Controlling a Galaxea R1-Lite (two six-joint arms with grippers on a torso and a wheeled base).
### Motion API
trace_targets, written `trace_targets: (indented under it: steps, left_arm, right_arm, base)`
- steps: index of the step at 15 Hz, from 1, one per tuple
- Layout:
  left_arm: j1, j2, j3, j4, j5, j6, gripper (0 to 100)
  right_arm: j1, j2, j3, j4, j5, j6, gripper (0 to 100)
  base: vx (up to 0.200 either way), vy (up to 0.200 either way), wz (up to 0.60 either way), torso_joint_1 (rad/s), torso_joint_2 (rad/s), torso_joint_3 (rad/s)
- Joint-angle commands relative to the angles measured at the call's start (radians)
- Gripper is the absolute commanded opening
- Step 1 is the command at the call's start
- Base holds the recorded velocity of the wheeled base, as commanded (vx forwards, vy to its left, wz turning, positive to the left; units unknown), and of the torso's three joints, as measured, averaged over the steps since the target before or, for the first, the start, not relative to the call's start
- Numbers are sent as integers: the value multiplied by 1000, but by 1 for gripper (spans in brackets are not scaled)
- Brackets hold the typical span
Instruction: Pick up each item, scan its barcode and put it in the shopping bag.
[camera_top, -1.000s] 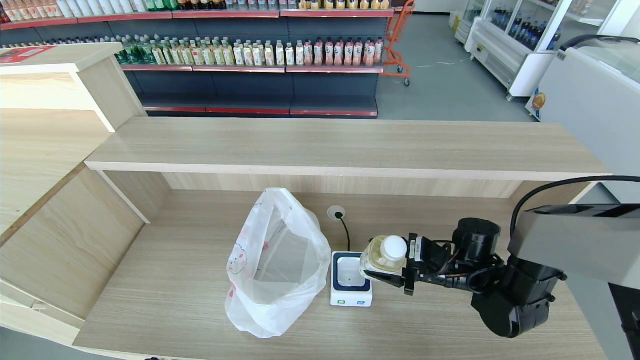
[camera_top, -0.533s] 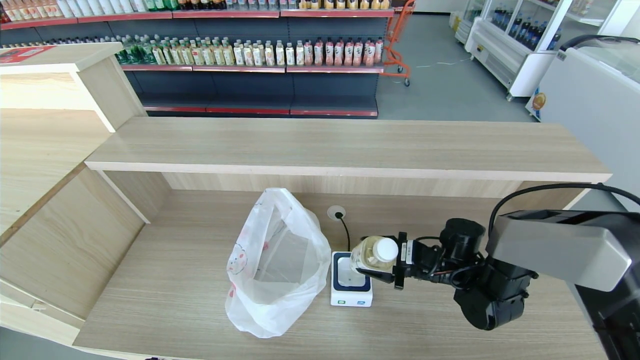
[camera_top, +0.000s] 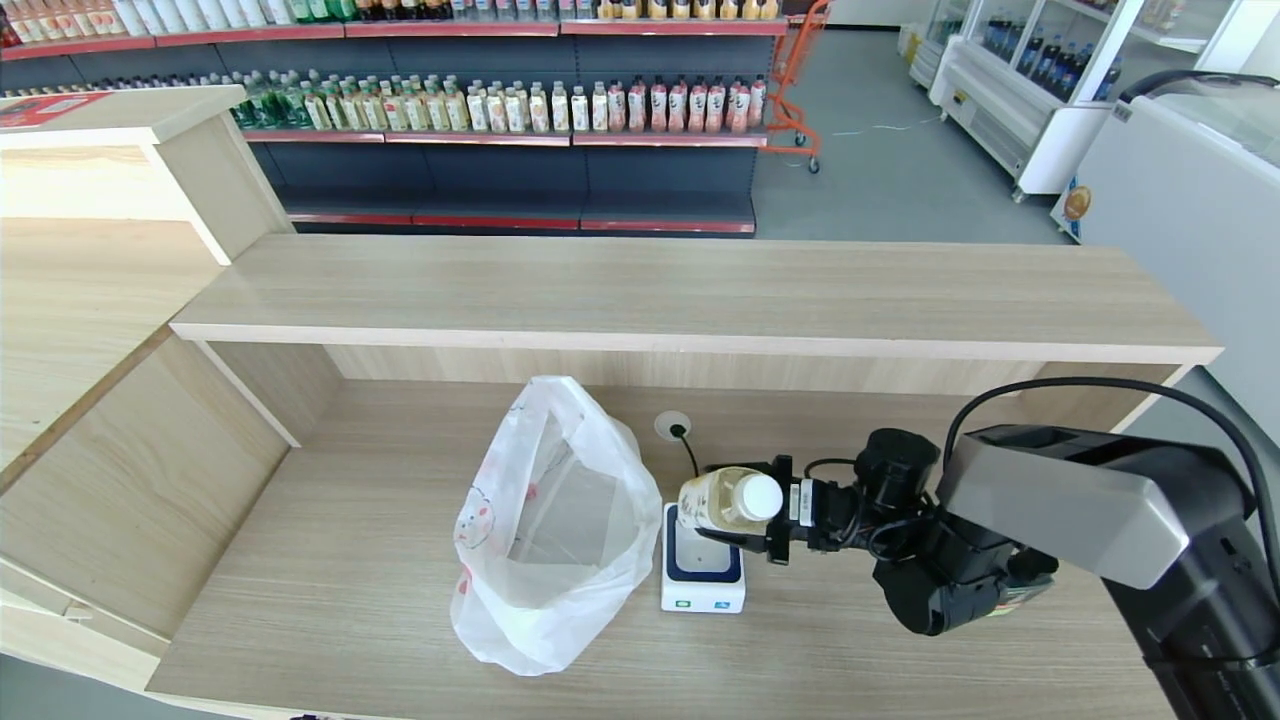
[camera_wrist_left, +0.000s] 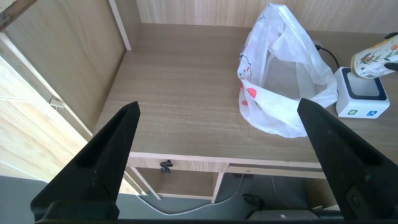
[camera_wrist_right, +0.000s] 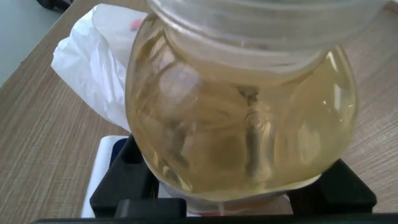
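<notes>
The right hand (camera_top: 738, 506) is clamped around a clear, rounded plastic bottle (camera_top: 708, 497) of pale yellow drink. The bottle lies roughly sideways with its white cap toward the wrist. Right under the hand's load sits the boxy white scanner (camera_top: 702, 585) with its dark-framed window; there seems to be a gap between the two, though it is hard to judge. Just past the fingertips slumps the thin, crinkled shopping bag (camera_top: 545, 560), its mouth open upward. The left hand (camera_wrist_left: 219, 106) is spread wide and holds nothing, high over the near edge of the wood-grain table (camera_wrist_left: 186, 112). A broad stretch of tabletop lies between the left hand and the bag.
</notes>
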Motion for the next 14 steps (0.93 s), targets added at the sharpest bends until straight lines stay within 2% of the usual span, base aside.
trace_targets:
  steps: [1,12,14]
  left_arm:
    - [0,0,0,0,0,-1,100]
    - [0,0,0,0,0,-1,100]
    - [0,0,0,0,0,-1,100]
  right_arm:
    - [-2,29,-26,3,3,-2,0]
    - [-2,22,-35,3,3,4,0]
    - [-5,-24,-5,3,0,39,0]
  base:
    - [0,0,0,0,0,0]
    - [0,0,0,0,0,0]
    - [0,0,0,0,0,0]
